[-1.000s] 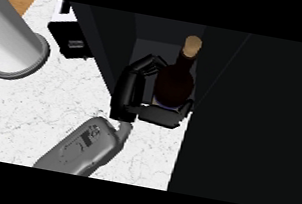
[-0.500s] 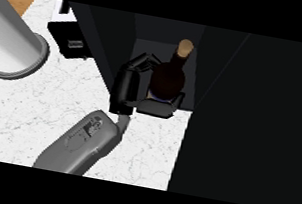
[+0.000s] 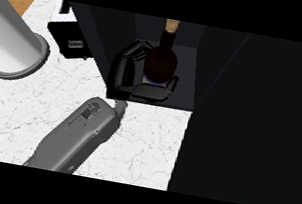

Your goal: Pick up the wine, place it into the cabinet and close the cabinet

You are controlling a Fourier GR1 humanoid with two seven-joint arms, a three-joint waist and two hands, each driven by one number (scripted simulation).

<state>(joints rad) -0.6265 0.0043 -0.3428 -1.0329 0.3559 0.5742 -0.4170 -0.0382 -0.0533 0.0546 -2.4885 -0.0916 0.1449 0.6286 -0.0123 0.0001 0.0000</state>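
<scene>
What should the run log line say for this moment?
hand: left hand shut on wine bottle | place: inside open cabinet | right hand: not in view

A wine bottle (image 3: 161, 60) stands inside the cabinet (image 3: 210, 84), with the left hand (image 3: 132, 73) wrapped around it. The marble counter (image 3: 25, 107) lies before and left of the cabinet.

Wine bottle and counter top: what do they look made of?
Wine bottle: apparently dark glass, near-black with a faint sheen, topped by a tan cork-like stopper. Counter top: looks like polished marble or a similar stone, white with fine grey veining; a laminate imitation cannot be ruled out.
</scene>
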